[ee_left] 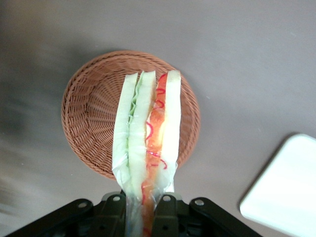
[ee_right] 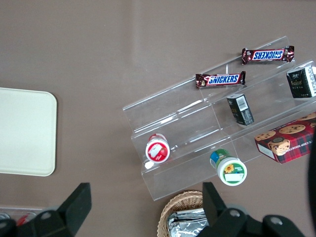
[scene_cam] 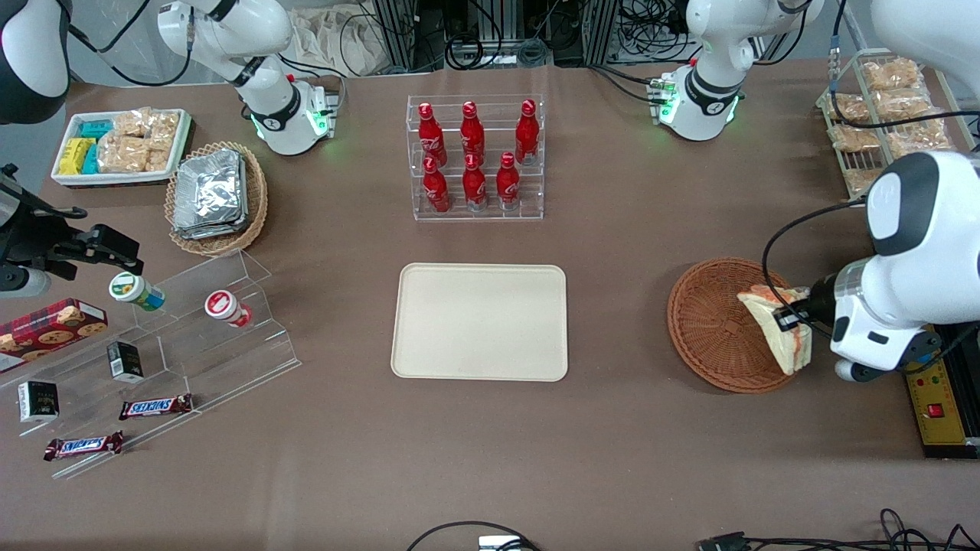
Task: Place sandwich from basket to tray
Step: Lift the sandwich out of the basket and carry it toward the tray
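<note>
My left gripper is shut on the sandwich, a pale bread wedge with red-orange and green filling, and holds it above the reddish-brown wicker basket at the working arm's end of the table. In the left wrist view the sandwich hangs edge-on from between the black fingers, clear above the basket. The basket holds nothing else. The cream-beige tray lies flat mid-table, bare; one end of it shows in the left wrist view.
A clear rack of red bottles stands farther from the front camera than the tray. A tan basket of foil packets, a white snack tray and a clear stepped shelf lie toward the parked arm's end. A wire rack stands near the working arm.
</note>
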